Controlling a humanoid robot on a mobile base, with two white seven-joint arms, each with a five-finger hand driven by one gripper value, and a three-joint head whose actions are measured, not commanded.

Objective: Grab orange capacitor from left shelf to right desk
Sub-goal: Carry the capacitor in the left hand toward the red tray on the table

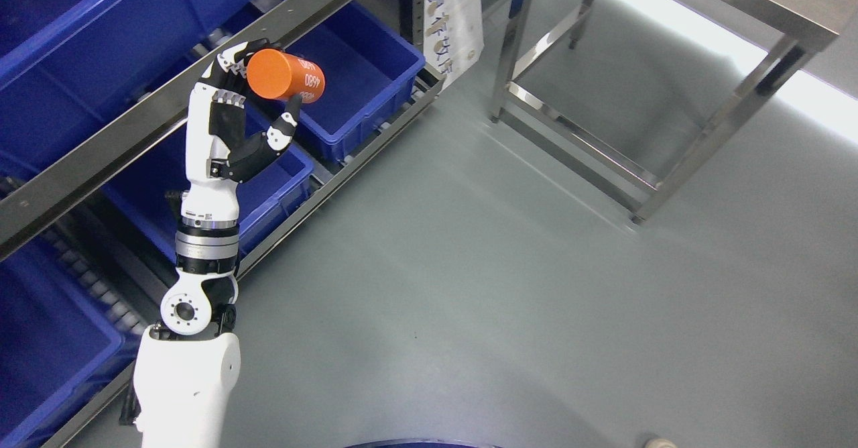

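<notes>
Beside the shelf (201,86), left hand (234,109) grips orange capacitor (281,76) (print shows digits).

open grey floor (469,287) lies between the blue-bin metal shelf (134,119) at left and the steel-legged worktop (737,5) at right; its leg frame (576,146) stands in the way.

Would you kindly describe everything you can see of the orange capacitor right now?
The orange capacitor is a short, smooth cylinder with a matte, plastic-looking skin and white printed digits near its right end. It lies roughly on its side, tilted, with a flat end facing the camera. The left hand holds it aloft in front of the shelf: curled fingers wrap its left side and the thumb presses from below. It touches nothing else and hangs in front of a blue bin.
</notes>
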